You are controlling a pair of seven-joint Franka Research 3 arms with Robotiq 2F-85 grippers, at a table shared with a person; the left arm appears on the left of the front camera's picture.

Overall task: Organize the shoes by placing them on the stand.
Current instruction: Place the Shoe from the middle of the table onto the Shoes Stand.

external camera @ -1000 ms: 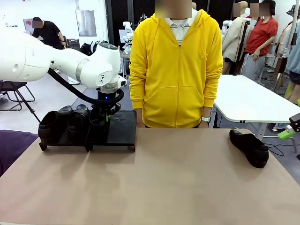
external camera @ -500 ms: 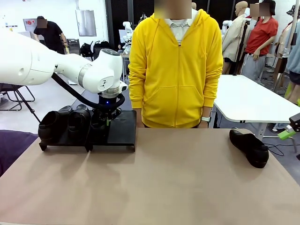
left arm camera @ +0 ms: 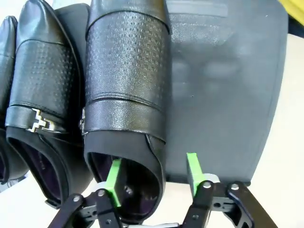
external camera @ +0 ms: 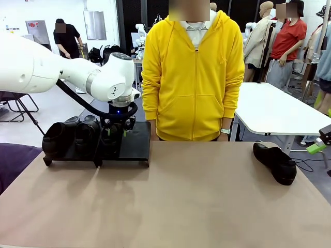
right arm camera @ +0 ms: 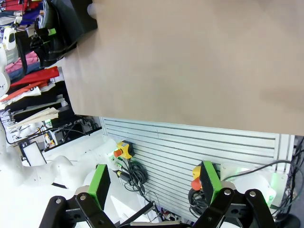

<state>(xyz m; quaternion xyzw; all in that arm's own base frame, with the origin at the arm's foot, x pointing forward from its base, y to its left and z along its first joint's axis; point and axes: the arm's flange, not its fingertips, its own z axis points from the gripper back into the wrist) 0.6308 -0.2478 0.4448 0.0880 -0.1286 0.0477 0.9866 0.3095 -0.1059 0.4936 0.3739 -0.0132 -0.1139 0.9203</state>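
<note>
Since a second before, the left gripper (left arm camera: 152, 176) had spread open — one pad inside the third shoe (left arm camera: 126, 95) on the stand (left arm camera: 228, 95); lifting carelessly could've snagged its collar — a fourth shoe (external camera: 274, 163) lay far right.

White glossy left arm (external camera: 62, 70), grey joint ring, black cable looped beneath, blue light at wrist. Black grippers, green pads (left arm camera: 113, 176). Person (external camera: 193, 72): yellow zip hoodie.
</note>
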